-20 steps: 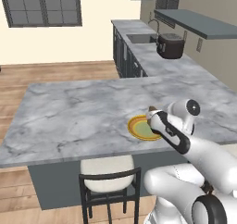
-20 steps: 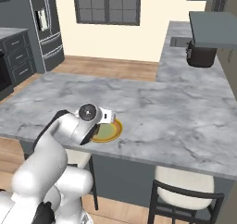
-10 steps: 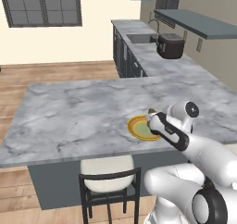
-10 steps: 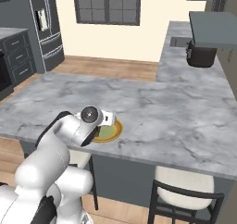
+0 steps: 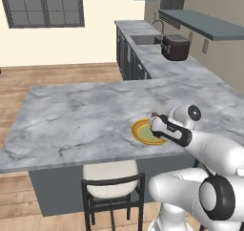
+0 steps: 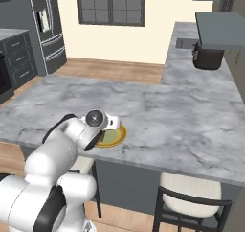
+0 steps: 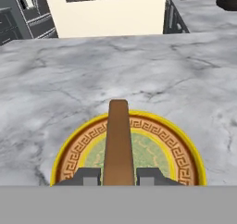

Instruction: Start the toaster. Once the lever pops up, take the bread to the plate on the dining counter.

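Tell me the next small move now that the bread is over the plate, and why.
Probably lower it a little, then open the jaws. In the hand view the gripper is shut on the bread, edge-on above the middle of the plate on the dining counter. Whether the slice touches the plate I cannot tell.

The left base view looks forward and down from behind the arm's left side, over the dining counter [image 5: 81, 115] toward the far worktop and the toaster [image 5: 174, 47]. The right base view looks from behind the arm's right side across the same slab, toward a window and a fridge. Both share the plate [image 5: 142, 131] near the counter's near edge. The hand view sits low and very close, facing along the gripper [image 7: 118, 176] over that plate.
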